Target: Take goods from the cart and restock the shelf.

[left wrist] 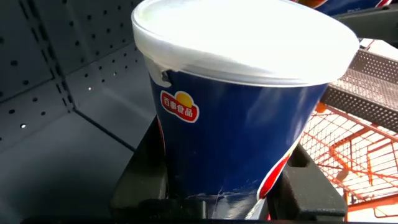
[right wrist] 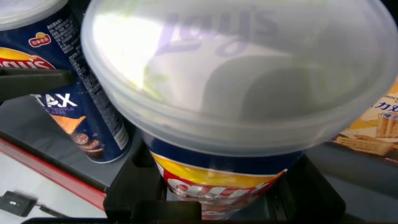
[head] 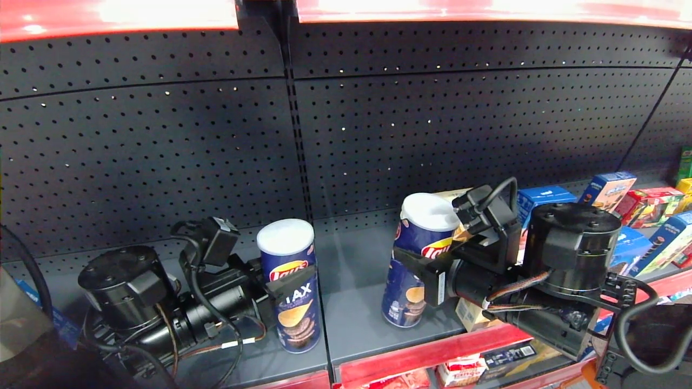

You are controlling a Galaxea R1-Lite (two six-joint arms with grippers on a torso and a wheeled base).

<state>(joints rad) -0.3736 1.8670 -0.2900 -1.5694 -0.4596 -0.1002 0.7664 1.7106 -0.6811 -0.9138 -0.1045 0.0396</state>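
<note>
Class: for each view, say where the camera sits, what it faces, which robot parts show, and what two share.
Head view: on the head, facing down at shelf; left hand, right hand show.
Left wrist view: left wrist, facing left can between own fingers.
Right wrist view: right wrist, facing right can between own fingers.
Shared: left can, in head and right wrist views.

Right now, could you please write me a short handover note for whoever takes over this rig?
Left gripper: shut on the left chip can, which stands upright on the shelf.
Right gripper: shut on the right chip can, base on the same shelf, next to the boxes.
Done: both cans are at the shelf.
Left: open both grippers, withdraw, then probably carry on restocking.
</note>
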